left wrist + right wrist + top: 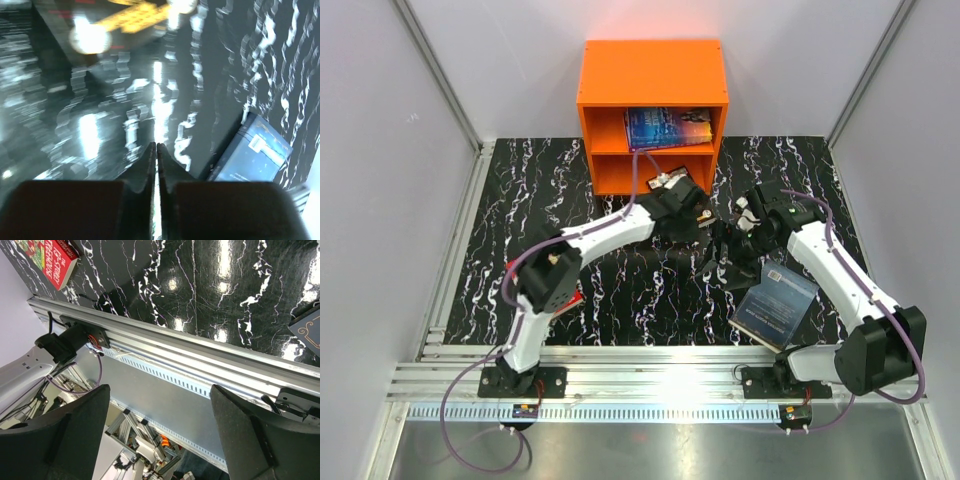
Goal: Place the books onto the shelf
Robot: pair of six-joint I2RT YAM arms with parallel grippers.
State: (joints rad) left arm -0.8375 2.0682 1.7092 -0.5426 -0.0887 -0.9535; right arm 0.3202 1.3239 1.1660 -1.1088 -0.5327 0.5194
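The orange shelf (655,70) stands at the back with a blue book (668,128) lying in its upper compartment. A dark blue-grey book (777,305) (255,155) lies flat at the front right. A red book (50,260) (576,296) lies at the left, mostly hidden under the left arm. At the top of the left wrist view a dark cover with gold ornament (132,17) shows, blurred. My left gripper (705,228) (156,146) is shut on nothing above the mat's middle. My right gripper (725,262) (160,390) is open and empty, close beside it.
The black marbled mat (620,280) ends at an aluminium rail (650,360) (210,355) along the near edge. Grey walls close in both sides. A dark book corner with a thin gold line (307,332) lies beside the rail in the right wrist view.
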